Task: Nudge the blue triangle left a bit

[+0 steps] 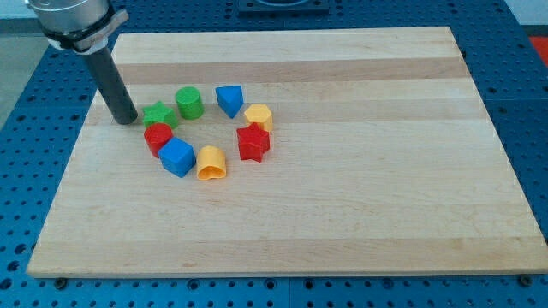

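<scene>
The blue triangle [229,99] lies on the wooden board [342,197], at the upper right of a ring of blocks. My tip [127,119] rests on the board at the ring's left, just left of the green star [159,115]. It is well left of the blue triangle, with the green star and the green cylinder [189,103] between them. It touches no block that I can see.
The ring also holds a yellow block [258,116] just right of and below the triangle, a red star [253,142], a yellow block [211,163], a blue cube [177,157] and a red block [157,136]. The board's left edge lies close to my tip.
</scene>
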`<state>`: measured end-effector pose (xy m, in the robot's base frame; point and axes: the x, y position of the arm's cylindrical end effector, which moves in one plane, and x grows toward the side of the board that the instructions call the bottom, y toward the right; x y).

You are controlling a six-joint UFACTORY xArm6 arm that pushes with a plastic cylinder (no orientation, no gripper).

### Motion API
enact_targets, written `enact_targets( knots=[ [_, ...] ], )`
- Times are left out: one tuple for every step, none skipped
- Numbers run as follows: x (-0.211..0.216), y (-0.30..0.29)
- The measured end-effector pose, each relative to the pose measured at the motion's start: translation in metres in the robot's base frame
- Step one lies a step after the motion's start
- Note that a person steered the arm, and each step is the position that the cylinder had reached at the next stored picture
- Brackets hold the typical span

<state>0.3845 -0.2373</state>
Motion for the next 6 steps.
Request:
enact_targets(
  knots=[
    [-0.07,0.014],
    [-0.119,0.075],
    [-0.074,0.164],
    [-0.057,0.216],
    [-0.028,0.186],
    [-0.01,0.18]
  ],
)
